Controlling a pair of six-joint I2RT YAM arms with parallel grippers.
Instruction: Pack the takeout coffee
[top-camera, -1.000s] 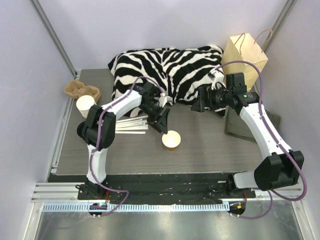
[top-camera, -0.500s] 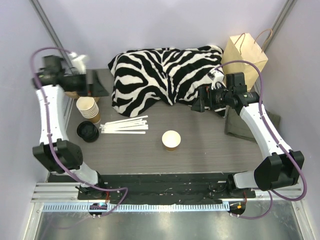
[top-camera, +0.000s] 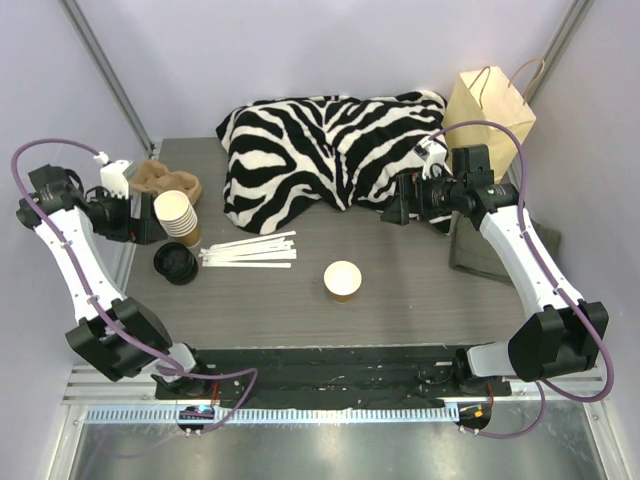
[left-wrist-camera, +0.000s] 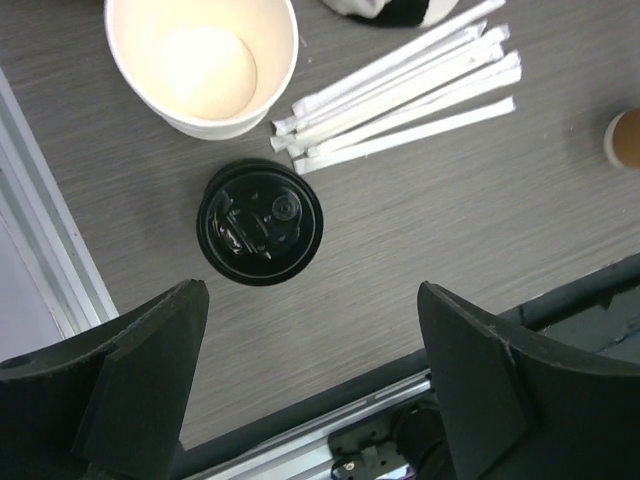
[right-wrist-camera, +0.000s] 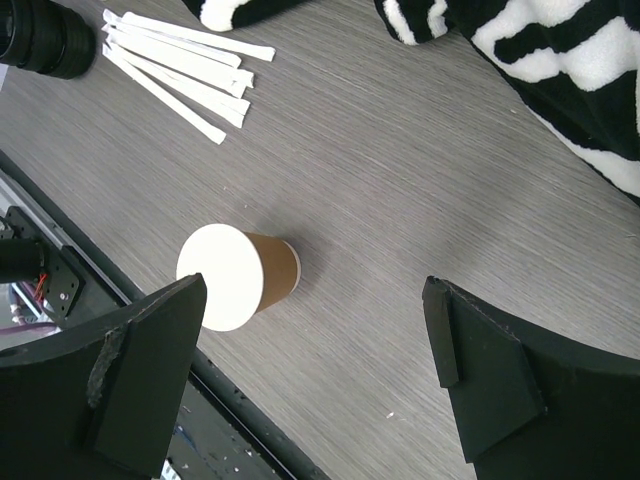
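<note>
Takeout coffee cup (top-camera: 343, 281): upright on the table (top-camera: 430, 300), near the middle and toward the near edge. It stands alone, touched by neither arm, with a brown wall and a pale top face. Left tool (left-wrist-camera: 310, 320): jaws wide, nothing between them. It hangs at the table's left side, above a black lid (left-wrist-camera: 260, 222). The lid lies flat just beside a stack of paper cups (left-wrist-camera: 205, 65). Whether it is 1 lid or several stacked cannot be told from the left wrist view. A bundle of wrapped straws (left-wrist-camera: 400, 100) lies fanned on the table just right of the lid and the stack, well apart from the takeout coffee cup. Right tool (right-wrist-camera: 312, 300): jaws wide, holding nothing. It is raised over the right half of the table, in front of a zebra-striped cloth (top-camera: 330, 150) heaped along the far edge. In the right wrist view the takeout coffee cup sits above and left of the middle of the gap between the jaws, clear of both. A tan paper bag (top-camera: 490, 105) stands upright at the far right corner.
</note>
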